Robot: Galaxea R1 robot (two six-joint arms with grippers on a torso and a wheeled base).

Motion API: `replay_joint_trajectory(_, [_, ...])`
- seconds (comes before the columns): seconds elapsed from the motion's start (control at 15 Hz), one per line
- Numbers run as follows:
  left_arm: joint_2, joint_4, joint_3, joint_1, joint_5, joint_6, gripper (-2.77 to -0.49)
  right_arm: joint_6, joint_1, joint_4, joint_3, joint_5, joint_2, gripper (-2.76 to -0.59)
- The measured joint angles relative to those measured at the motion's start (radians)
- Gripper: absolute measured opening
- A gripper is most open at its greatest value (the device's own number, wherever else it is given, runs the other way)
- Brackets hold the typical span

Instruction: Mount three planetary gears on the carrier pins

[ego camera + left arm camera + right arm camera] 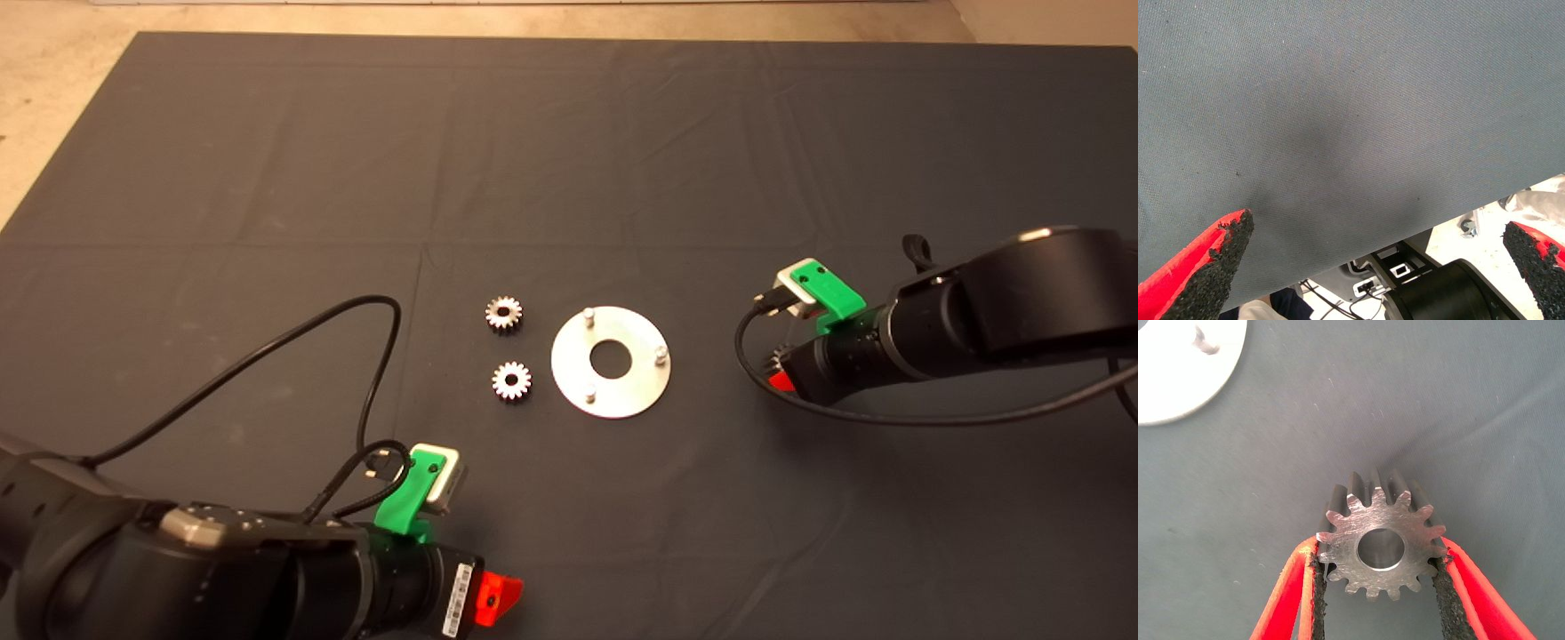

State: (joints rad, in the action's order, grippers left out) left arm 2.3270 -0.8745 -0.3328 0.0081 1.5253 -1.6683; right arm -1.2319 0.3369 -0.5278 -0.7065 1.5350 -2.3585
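Right now the right gripper (1379, 587), black-bodied with two red fingers, pinches a small silvery toothed spur gear (1379, 543) between its black pads (1446, 597), one pad on each side of the teeth, bore facing the wrist camera. Held gear sits over the dark grey cloth mat (569, 160), just right of the flat round silver disc (633, 391). From above, only a sliver of gear teeth (777, 359) peeks out beside the arm.

Disc lies flat mid-mat; three short silvery pins (588, 313) stand on it in a triangle around the large central hole, all bare. Two more small silvery gears lie flat left of the disc, apart from it: one farther back (504, 314), one nearer (512, 380).

Left gripper (1385, 260) waits at the lower left mat edge, red fingers spread wide, holding nothing, bare mat beneath.
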Motion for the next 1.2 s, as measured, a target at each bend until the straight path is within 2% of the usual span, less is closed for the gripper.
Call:
replay_joint_trajectory(0.2, [-0.004,-0.002,0.0,0.0,0.001,-0.001,-0.51,0.0,0.033,0.037,-0.049,-0.007,-0.056,-2.46])
replay_joint_trajectory(0.33, [-0.006,-0.003,0.0,0.0,0.001,-0.001,-0.51,0.0,0.034,0.058,-0.066,-0.004,-0.067,-2.46])
replay_joint_trajectory(0.67, [-0.012,-0.005,0.0,0.0,0.001,-0.001,-0.51,0.0,0.034,0.068,-0.1,-0.001,-0.119,-2.46])
replay_joint_trajectory(0.87, [-0.012,-0.005,0.0,0.0,0.0,-0.001,-0.51,0.001,0.034,0.077,-0.153,-0.004,-0.17,-2.46])
replay_joint_trajectory(1.0, [-0.012,-0.005,0.0,0.0,0.001,-0.001,-0.51,0.001,0.034,0.077,-0.182,0.003,-0.204,-2.47])
replay_joint_trajectory(1.2, [-0.012,-0.005,0.0,0.0,0.001,-0.001,-0.51,0.001,0.034,0.079,-0.211,-0.009,-0.251,-2.47])
